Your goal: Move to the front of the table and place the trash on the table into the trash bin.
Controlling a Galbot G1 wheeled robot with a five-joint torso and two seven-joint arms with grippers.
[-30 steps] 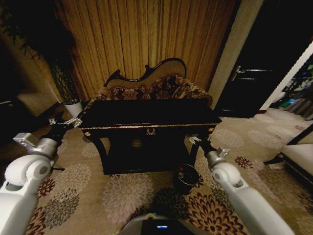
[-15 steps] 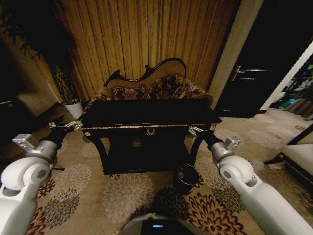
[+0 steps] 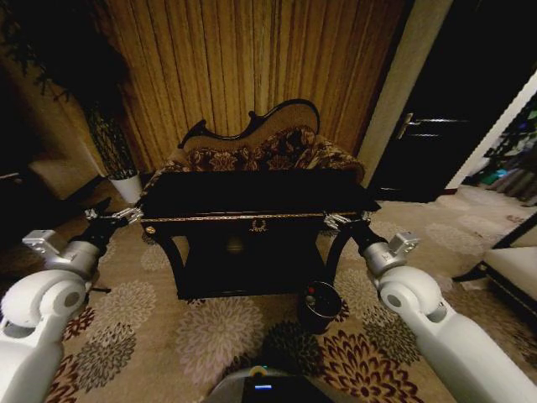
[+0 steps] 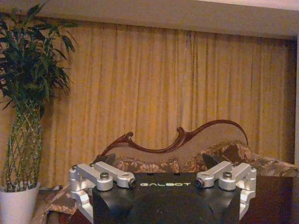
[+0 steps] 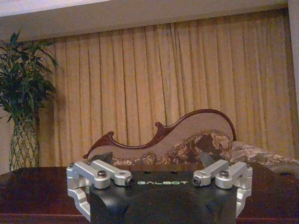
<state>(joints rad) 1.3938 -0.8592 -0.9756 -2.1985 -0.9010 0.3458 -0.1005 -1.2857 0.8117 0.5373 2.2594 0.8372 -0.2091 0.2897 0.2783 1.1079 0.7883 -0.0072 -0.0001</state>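
We face the table (image 3: 252, 201) with the trash bin (image 3: 319, 306) below, left gripper (image 3: 113, 216) and right gripper (image 3: 340, 221) both spread wide, empty.

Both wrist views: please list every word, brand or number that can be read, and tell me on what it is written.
"GALBOT": white letters on the black body of the left gripper, between its two silver finger mounts.
"GALBOT": the same word on the black body of the right gripper.
The head view has no readable text; a small lit spot on the robot's base is too small to read.
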